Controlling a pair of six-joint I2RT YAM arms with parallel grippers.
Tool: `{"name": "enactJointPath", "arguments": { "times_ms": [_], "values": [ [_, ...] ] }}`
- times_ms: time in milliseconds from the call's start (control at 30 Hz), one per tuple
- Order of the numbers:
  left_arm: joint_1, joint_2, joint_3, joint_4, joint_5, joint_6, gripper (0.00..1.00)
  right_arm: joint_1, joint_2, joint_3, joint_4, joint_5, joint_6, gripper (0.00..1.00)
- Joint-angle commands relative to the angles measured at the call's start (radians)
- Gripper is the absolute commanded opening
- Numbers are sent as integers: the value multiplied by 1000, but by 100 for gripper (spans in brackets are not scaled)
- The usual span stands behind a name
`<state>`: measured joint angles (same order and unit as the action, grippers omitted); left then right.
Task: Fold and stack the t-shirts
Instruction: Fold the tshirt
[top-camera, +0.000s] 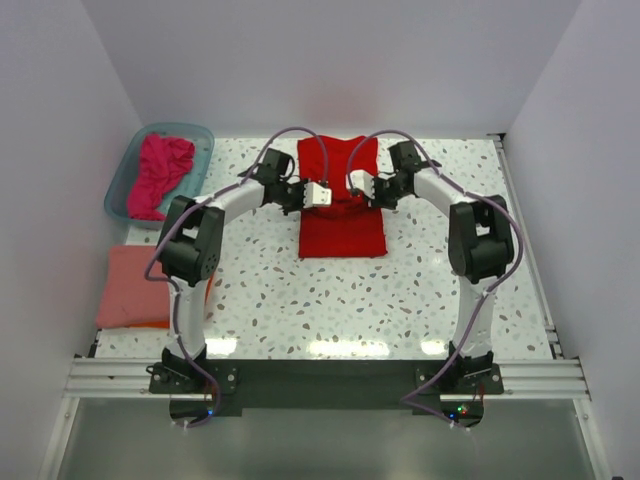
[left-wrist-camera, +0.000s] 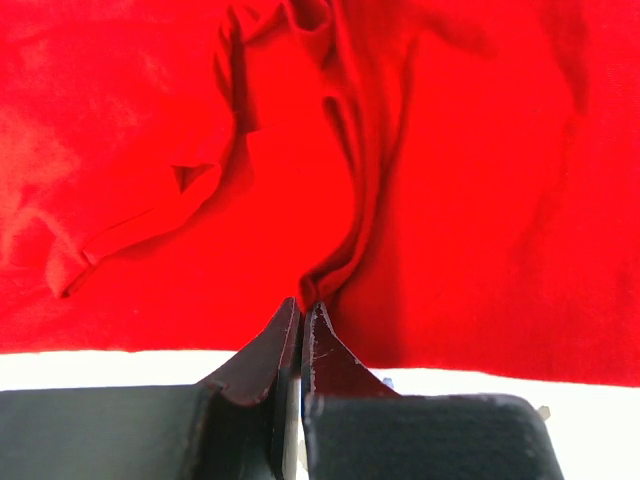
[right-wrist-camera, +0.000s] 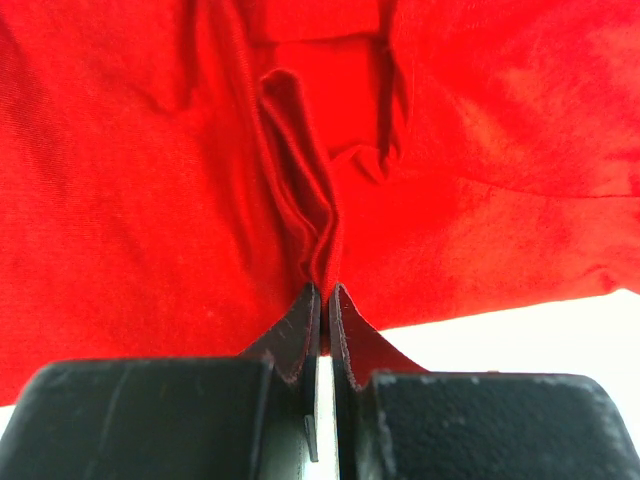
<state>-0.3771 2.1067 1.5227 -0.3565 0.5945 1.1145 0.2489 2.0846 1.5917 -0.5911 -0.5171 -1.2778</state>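
- Black fingers of the left gripper (left-wrist-camera: 302, 305) were seen pressed together on a pinched ridge of the red t-shirt (left-wrist-camera: 450, 200), close to its edge by the table (left-wrist-camera: 100, 370).
- On the other side, the right gripper (right-wrist-camera: 325, 290) was likewise clamped on a bunched fold of the same shirt.
- From above, both grippers were seen over the upper half of the red t-shirt, which was spread at the middle of the table with its lower part flat.
- At the far left corner, a magenta t-shirt (top-camera: 160, 172) was seen crumpled inside the teal tub (top-camera: 118, 195).
- At the left edge, a folded salmon t-shirt (top-camera: 135, 285) was stacked on an orange t-shirt (top-camera: 158, 325), of which only a sliver was shown.
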Motion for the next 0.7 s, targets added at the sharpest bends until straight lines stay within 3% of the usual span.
{"name": "enactJointPath", "arguments": {
  "times_ms": [0, 667],
  "values": [
    [15, 21, 54, 60, -16, -56, 0, -8, 25, 47, 65, -32, 3, 0],
    [21, -8, 70, 116, -21, -110, 0, -39, 11, 82, 129, -87, 41, 0]
  ]
}}
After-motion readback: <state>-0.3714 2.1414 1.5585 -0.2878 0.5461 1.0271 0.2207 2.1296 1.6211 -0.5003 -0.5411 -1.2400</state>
